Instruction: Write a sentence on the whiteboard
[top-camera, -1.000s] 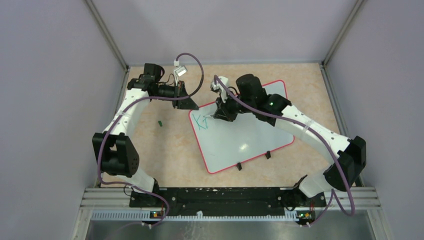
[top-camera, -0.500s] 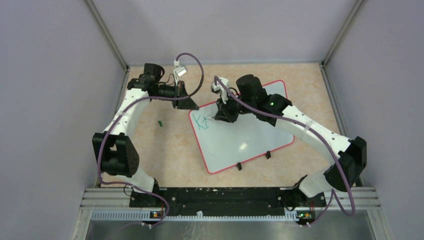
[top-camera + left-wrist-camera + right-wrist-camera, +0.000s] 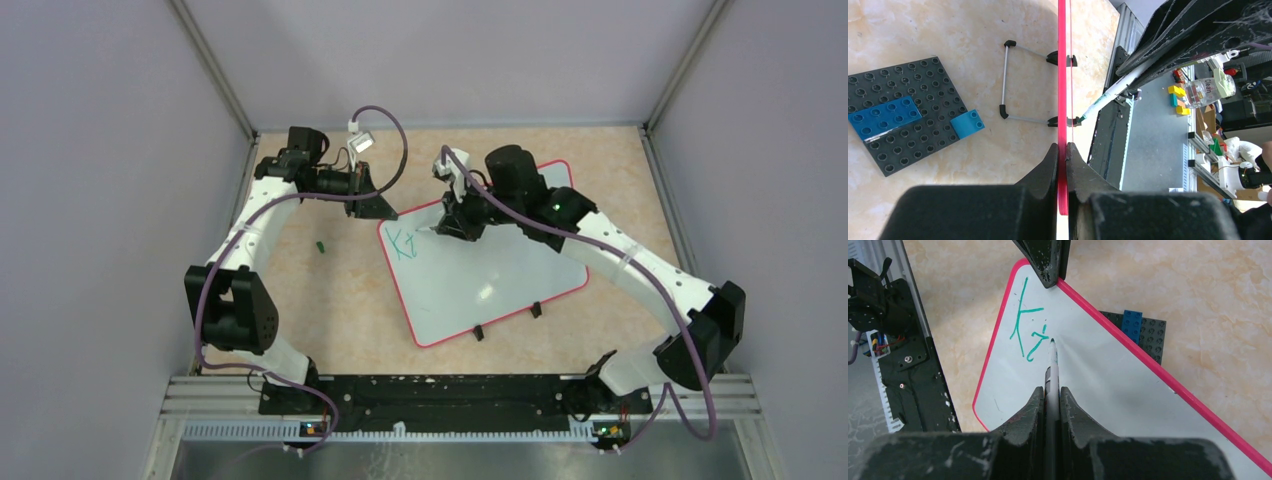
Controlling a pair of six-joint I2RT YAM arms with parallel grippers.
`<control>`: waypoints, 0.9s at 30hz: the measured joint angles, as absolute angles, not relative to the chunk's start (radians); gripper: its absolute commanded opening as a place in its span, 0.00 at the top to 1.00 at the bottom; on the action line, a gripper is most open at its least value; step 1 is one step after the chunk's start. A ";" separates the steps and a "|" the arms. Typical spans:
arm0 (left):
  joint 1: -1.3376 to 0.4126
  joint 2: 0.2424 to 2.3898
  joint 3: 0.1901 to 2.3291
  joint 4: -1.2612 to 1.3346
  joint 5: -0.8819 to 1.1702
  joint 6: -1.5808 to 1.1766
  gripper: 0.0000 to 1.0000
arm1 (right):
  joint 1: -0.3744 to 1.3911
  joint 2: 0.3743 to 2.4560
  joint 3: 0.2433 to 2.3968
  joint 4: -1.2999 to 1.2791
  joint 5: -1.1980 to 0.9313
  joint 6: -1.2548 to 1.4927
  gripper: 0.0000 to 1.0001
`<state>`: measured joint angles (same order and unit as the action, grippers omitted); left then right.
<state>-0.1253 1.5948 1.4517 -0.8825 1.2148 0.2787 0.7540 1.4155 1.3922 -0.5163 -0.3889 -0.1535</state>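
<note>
The whiteboard (image 3: 480,270) lies tilted on the table, white with a red-pink rim and two black clips on its near edge. My left gripper (image 3: 385,211) is shut on its far-left corner, and the rim (image 3: 1062,100) shows edge-on between the jaws. My right gripper (image 3: 452,225) is shut on a marker (image 3: 1052,365), with the tip just off the board beside the lettering. The sentence (image 3: 1029,332) shows only teal-green "Ki" at the board's upper left (image 3: 403,245).
A small green object (image 3: 320,245) lies on the table left of the board. A dark grey plate (image 3: 900,112) with blue bricks lies under the board's far side. Grey walls enclose the table, with the metal rail at the near edge.
My right gripper has shifted slightly right and back with the marker, and the "i" stroke beside the "K" has grown. The left gripper has not moved.
</note>
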 measured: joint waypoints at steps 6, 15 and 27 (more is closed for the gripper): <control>-0.126 1.595 1.452 -0.882 1.215 0.278 1.00 | 0.754 1.416 1.382 -0.520 -0.389 -0.156 1.00; -0.126 1.595 1.452 -0.883 1.214 0.279 1.00 | 0.754 1.418 1.372 -0.514 -0.390 -0.157 1.00; -0.126 1.595 1.452 -0.881 1.206 0.279 1.00 | 0.757 1.420 1.300 -0.502 -0.421 -0.154 1.00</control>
